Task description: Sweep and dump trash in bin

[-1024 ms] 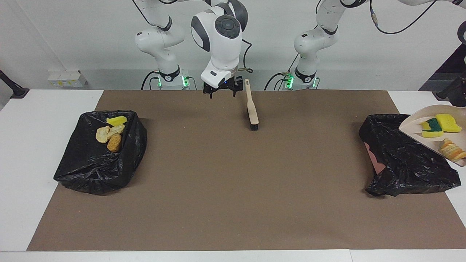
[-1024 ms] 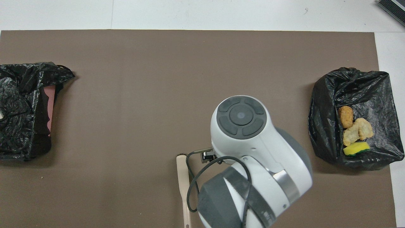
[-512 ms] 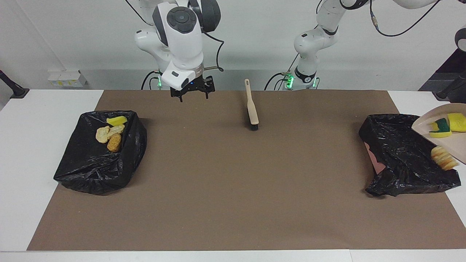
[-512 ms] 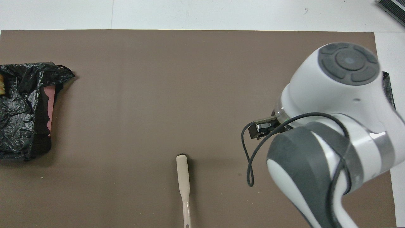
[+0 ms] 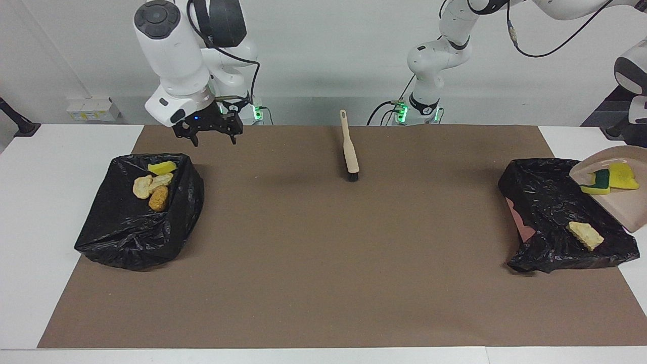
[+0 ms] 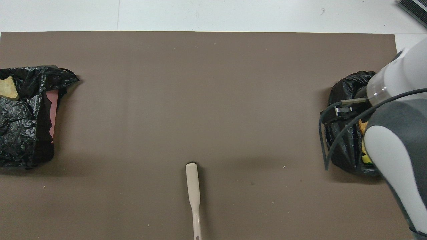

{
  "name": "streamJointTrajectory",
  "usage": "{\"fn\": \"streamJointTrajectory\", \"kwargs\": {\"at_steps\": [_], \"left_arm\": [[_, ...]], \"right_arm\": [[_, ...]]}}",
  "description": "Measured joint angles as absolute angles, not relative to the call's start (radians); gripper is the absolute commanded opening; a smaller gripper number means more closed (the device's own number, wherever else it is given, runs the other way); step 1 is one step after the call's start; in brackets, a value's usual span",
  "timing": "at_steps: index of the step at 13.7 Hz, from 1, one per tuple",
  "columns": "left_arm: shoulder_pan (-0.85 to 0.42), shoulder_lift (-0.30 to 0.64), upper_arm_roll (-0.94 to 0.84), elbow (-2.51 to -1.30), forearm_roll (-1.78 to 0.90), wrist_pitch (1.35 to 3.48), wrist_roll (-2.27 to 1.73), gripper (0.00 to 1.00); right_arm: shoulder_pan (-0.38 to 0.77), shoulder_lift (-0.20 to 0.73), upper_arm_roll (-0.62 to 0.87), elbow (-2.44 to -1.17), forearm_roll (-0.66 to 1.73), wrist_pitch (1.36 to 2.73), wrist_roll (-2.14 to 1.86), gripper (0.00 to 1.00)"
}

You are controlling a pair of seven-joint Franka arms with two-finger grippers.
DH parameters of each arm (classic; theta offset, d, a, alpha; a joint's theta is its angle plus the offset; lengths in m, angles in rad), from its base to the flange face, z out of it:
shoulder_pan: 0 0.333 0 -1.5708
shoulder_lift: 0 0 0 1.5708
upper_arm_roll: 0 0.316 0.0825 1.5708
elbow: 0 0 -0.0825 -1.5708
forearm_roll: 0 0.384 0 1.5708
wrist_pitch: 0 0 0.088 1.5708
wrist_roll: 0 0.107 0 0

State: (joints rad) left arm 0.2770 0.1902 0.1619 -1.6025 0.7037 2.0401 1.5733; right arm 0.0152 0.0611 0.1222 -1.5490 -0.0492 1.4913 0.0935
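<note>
A black-bagged bin (image 5: 136,227) at the right arm's end holds a yellow sponge chunk (image 5: 162,167), two tan lumps (image 5: 143,186) and an orange-brown lump (image 5: 158,198). My right gripper (image 5: 207,135) is open and empty, in the air over the mat beside that bin. A second black-bagged bin (image 5: 551,212) at the left arm's end holds one tan bread lump (image 5: 585,235), which also shows in the overhead view (image 6: 8,89). The beige dustpan (image 5: 624,207) is tilted over this bin, with a yellow sponge (image 5: 622,174) and a green-backed sponge (image 5: 599,182) in it. The left gripper is out of frame.
The beige black-bristled brush (image 5: 349,151) lies on the brown mat (image 5: 323,263) close to the robots, midway between the arms, and it also shows in the overhead view (image 6: 192,186). In the overhead view my right arm (image 6: 397,133) covers most of its bin.
My right gripper swung from beside the brush to beside the bin at its end. The dustpan tilted more, and the bread lump slid out of it into the bin below.
</note>
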Motion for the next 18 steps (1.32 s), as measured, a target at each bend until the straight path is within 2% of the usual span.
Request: {"fn": "streamJointTrajectory", "kwargs": {"at_steps": [10, 14, 18], "left_arm": [[0.133, 0.173, 0.161, -1.619, 0.862, 1.827, 1.434, 0.0], [0.122, 0.169, 0.161, -1.62, 0.932, 1.826, 1.429, 0.0], [0.058, 0.167, 0.16, -1.627, 1.009, 1.822, 1.407, 0.0]], "right_arm": [[-0.062, 0.062, 0.123, -1.508, -0.083, 1.513, 0.093, 1.0], [-0.068, 0.062, 0.118, -1.507, -0.083, 1.513, 0.063, 1.0], [-0.058, 0.061, 0.041, -1.5, -0.068, 1.513, 0.051, 1.0]]}}
